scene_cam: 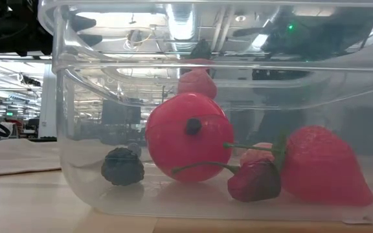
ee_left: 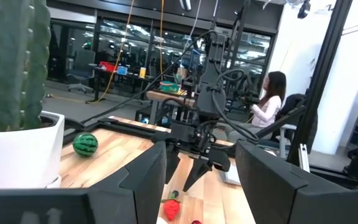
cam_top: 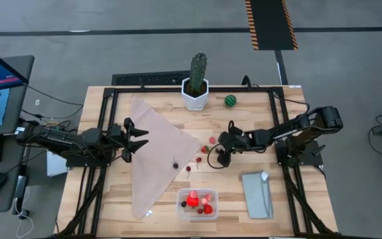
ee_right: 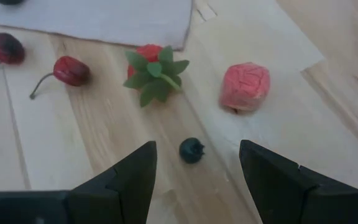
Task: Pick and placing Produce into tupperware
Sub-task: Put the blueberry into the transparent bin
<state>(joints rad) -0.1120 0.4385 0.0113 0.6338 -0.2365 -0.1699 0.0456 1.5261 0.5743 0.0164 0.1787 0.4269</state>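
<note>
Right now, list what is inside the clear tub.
The tupperware holds a big red ball, a strawberry, a stemmed dark cherry, a blackberry and pink pieces behind. Anything behind the ball is hidden.

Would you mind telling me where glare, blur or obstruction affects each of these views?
Low view: the tupperware fills the frame, ceiling lights glare on its upper wall, and the room behind is blurred. Right wrist view: evenly lit, the blueberry sharp between the open right hand. Left wrist view: the cactus looms soft up close. High view: even light, produce tiny.
</note>
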